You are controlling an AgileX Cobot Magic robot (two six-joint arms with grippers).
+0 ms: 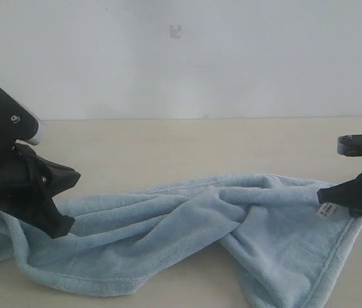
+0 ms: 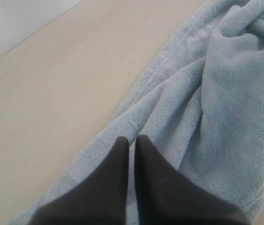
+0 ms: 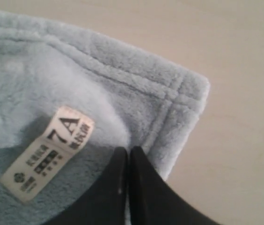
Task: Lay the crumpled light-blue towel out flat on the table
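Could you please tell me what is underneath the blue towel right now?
The towel lies twisted on the beige table, whose surface shows beyond its edges. Everything beneath its folds is covered, so I cannot tell whether anything else lies there.

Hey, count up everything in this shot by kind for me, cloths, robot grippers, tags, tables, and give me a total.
Towels: 1, the light-blue towel
Grippers: 2, the left gripper and the right gripper, both shut, only the right one on the towel
Labels: 1, the white label
Tables: 1, the table
Total: 5
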